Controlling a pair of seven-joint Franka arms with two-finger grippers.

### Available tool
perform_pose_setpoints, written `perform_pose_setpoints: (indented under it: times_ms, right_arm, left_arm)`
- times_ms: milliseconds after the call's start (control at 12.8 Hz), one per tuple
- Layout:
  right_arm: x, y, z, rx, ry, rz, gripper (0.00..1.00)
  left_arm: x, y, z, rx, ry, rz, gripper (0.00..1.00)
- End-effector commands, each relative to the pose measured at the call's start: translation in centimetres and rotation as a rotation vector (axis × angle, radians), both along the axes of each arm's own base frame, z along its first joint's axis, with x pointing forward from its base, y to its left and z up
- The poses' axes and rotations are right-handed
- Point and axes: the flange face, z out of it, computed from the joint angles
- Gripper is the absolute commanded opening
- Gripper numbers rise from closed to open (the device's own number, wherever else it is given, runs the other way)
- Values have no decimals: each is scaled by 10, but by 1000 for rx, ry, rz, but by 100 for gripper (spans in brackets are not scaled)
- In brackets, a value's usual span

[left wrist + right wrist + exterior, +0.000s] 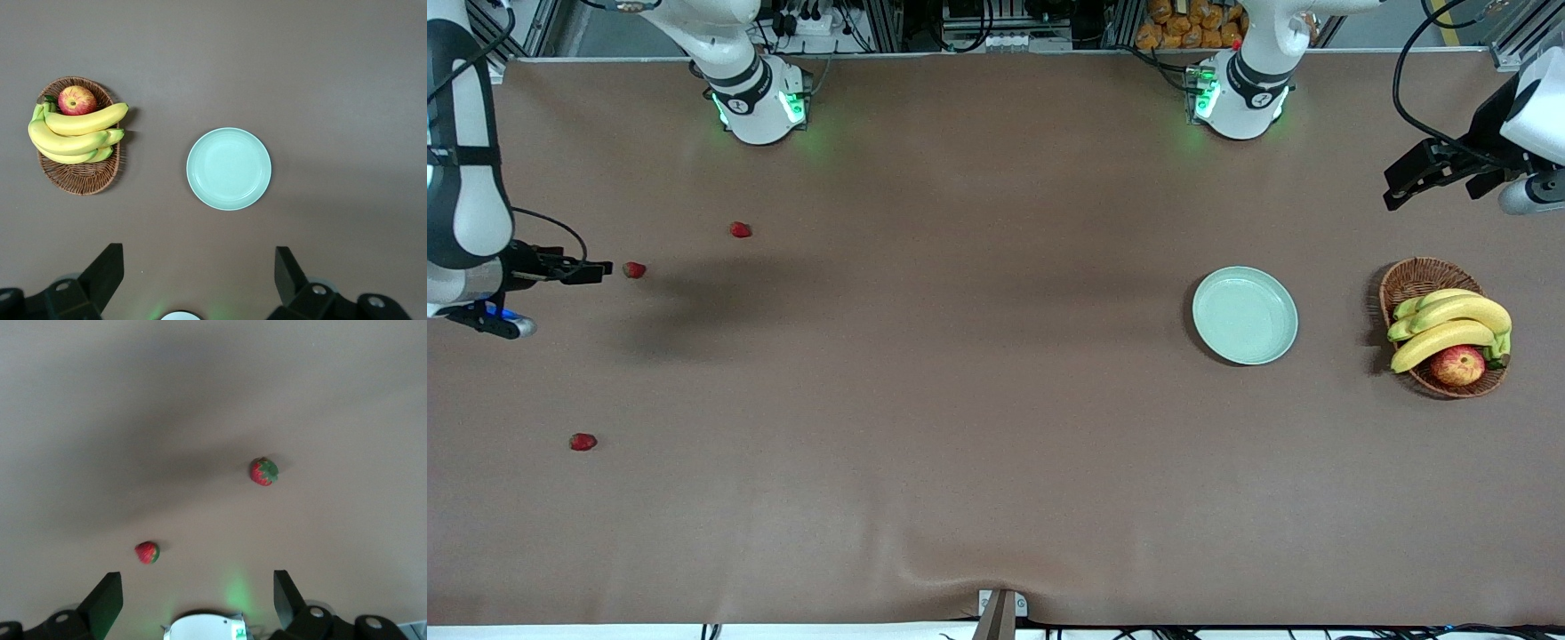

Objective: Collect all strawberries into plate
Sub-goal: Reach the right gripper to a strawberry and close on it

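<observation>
Three strawberries lie at the right arm's end of the table: one (740, 229) nearest the bases, one (634, 269) beside it, one (583, 441) nearest the front camera. The right wrist view shows two strawberries (264, 471) (147, 552). My right gripper (583, 265) (195, 577) hangs high over that end, open and holding nothing. The mint-green plate (1245, 315) (229, 169) sits bare toward the left arm's end. My left gripper (1436, 182) (198, 251) waits high over that end of the table, open with nothing between its fingers.
A brown wicker basket (1440, 324) (80, 137) with bananas (1449, 324) and a red-yellow apple (1458, 364) stands beside the plate, closer to the table's end. Brown cloth (960, 356) covers the table between the strawberries and the plate.
</observation>
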Motion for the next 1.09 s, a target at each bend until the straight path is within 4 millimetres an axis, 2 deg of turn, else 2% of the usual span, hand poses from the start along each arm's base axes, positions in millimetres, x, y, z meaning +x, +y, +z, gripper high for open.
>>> perform_pose_setpoints:
  times_ms: [0,234,469,625,1015]
  right_arm:
    - [-34,-18,-40,-9,-19,-33,100]
    - [-56,-31,-87,8,-23,-27,100]
    - [-72,-65,-132,49,-53,26,100]
    - [-76,-74,-143,55,-67,36,100]
    - [-76,-73,-153,56,-64,39,100]
  left_arm:
    - [2,-2,-5,-2,-14,-3,100]
    - [7,-3,-11,-2,-11,-3,100]
    - [12,-4,-20,-1,-8,-4,100]
    - [14,-5,-26,-1,-2,-6,100]
    - [17,-13,-37,2,16,-18,100]
